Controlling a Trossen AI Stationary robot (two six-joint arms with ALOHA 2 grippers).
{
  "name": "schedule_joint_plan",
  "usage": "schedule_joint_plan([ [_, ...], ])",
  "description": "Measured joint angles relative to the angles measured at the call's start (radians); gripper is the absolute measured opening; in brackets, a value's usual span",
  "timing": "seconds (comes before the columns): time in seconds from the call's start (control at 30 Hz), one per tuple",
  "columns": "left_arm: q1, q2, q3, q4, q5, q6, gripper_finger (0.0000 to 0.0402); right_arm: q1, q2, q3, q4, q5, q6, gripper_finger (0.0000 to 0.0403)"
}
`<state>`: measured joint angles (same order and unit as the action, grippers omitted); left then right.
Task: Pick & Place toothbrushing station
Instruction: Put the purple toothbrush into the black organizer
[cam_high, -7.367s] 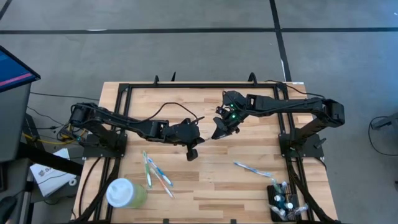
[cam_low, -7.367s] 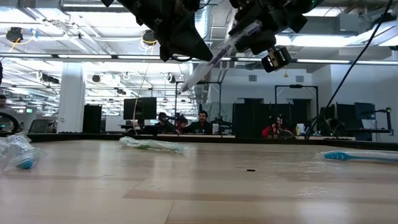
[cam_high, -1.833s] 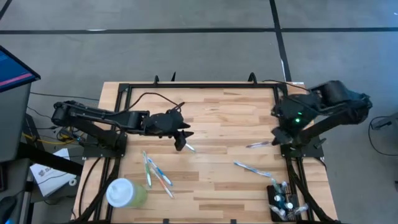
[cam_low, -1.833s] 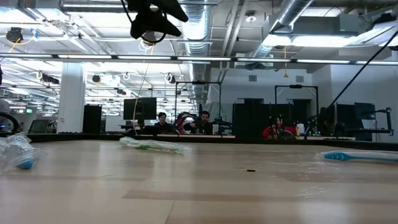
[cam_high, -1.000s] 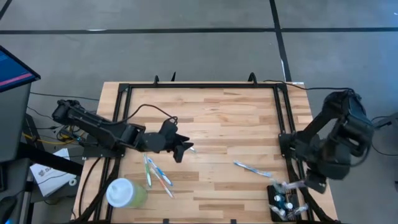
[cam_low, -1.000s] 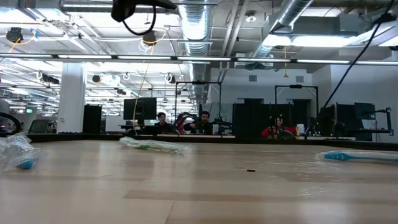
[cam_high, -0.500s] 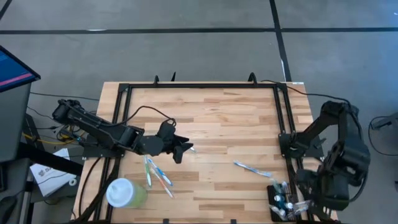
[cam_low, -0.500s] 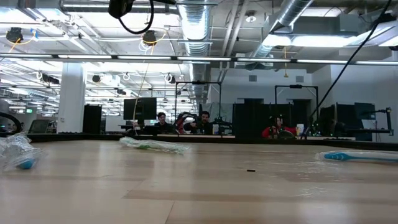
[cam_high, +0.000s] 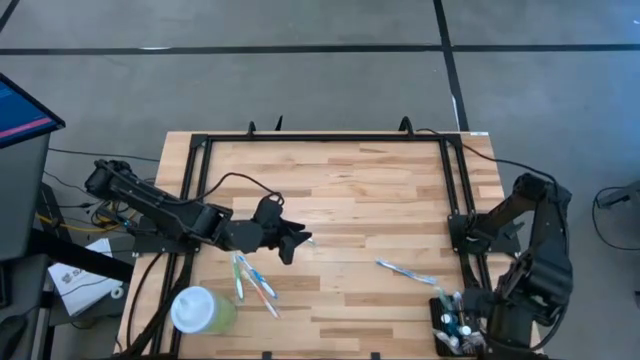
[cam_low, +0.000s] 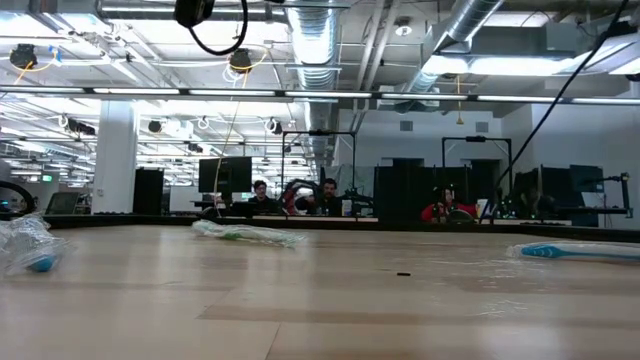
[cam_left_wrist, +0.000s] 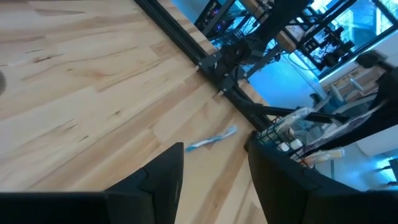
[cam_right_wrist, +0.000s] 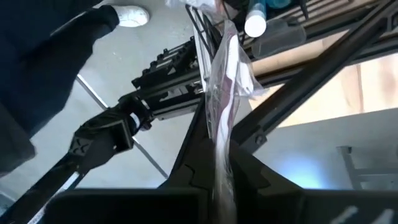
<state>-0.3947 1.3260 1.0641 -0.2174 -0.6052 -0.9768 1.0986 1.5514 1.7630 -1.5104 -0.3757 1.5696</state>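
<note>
Swinging across from mid-worktop, the right end effector (cam_right_wrist: 221, 168), pinching a plastic-wrapped toothbrush (cam_right_wrist: 225, 93), now hangs high beside the toothbrushing station (cam_high: 455, 328) at the worktop's (cam_high: 340, 190) near right corner, so drop-in looks imminent; the left end effector (cam_left_wrist: 211, 180) waits spread over the left-centre.

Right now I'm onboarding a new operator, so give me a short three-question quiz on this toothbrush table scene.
1. True or false: the right end effector is shut on a wrapped toothbrush.
2. Where does the toothbrushing station stand? A) table centre B) near-right corner C) by the green cup
3. Fill in: the left end effector hovers empty with its fingers ____.

Key: 1 true; 2 B; 3 open.
</note>
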Motion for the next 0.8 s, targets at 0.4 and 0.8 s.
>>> schedule_joint_plan([
  [0.4,-0.033,0.06,0.0,0.045,-0.002,-0.033,0.0175,-0.008,0.111,-0.001,-0.025,-0.065,-0.141,0.0026],
  [0.8,-0.041,0.079,0.0,0.07,-0.004,-0.053,0.0175,-0.015,0.161,-0.007,-0.039,-0.065,-0.199,0.003],
])
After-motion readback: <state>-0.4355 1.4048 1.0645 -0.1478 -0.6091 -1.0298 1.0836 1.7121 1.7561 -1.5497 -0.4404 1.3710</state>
